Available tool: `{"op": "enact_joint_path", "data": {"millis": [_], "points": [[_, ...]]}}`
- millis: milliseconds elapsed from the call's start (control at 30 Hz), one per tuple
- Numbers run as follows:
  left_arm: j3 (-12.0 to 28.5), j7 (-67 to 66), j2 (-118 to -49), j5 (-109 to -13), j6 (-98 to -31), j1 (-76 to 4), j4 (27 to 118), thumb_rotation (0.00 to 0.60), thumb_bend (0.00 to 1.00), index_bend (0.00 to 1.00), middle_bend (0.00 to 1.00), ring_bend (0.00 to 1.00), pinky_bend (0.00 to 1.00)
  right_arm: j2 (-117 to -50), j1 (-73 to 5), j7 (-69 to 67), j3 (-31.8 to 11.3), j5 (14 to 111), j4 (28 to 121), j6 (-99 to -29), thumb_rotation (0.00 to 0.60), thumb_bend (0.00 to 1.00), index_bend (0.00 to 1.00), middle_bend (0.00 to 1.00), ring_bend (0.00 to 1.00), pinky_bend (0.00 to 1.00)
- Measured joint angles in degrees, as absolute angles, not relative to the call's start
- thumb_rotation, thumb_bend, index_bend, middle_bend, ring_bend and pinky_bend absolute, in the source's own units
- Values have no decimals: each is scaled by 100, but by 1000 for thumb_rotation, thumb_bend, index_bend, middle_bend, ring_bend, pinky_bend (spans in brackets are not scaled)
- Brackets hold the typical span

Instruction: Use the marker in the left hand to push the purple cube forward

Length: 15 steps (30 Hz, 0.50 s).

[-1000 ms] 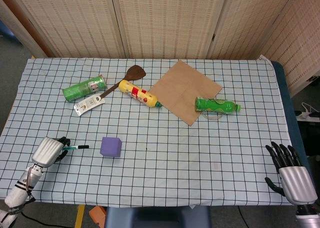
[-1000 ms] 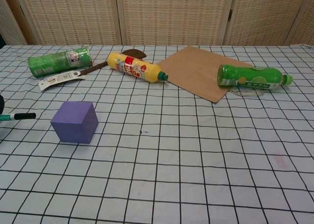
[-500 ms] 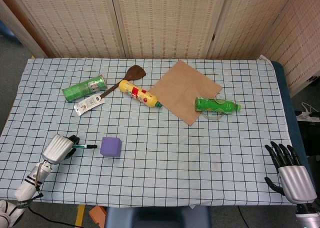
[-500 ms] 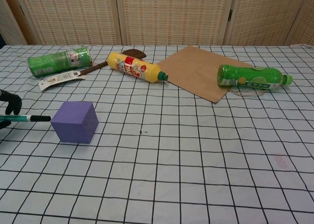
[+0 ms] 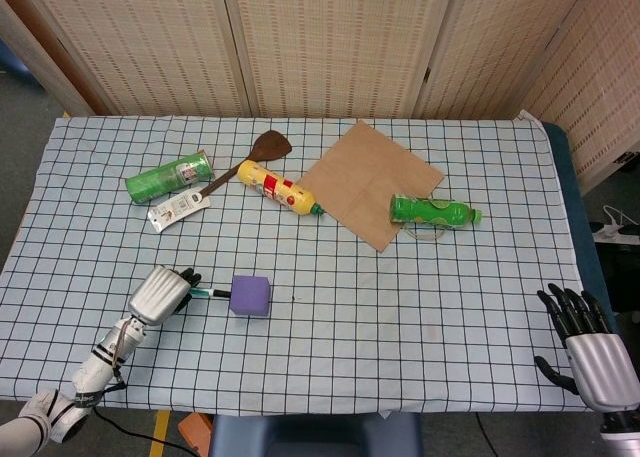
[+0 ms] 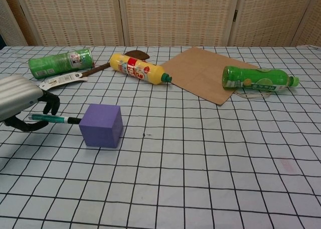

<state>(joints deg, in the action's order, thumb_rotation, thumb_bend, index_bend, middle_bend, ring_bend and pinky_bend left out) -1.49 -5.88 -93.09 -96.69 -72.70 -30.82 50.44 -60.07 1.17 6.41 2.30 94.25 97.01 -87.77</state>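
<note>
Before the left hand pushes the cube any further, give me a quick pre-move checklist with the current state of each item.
1. Marker held in the left hand: ok, the fingers curl around it.
2. Marker tip against the purple cube: ok, the tip meets the cube's left face in both views.
3. Cube sitting flat on the checked cloth: ok.
4. Path beyond the cube free: ok, only bare cloth lies on its far side from the marker; the yellow bottle and green can lie well back.
5. Right hand out of the way: ok, open at the table's near right corner.
6. Firmness of the grip: cannot tell.
</note>
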Motion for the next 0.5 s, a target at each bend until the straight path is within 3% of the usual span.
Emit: {"op": "enact_joint_path", "data": {"millis": [500], "points": [[47,-1960,-9463,-9495,-6610,-3537,6102,600,652,798,805,811,996,-5812,176,180,311,9635,9651,-8964,600,129,0,0,0,0]]}}
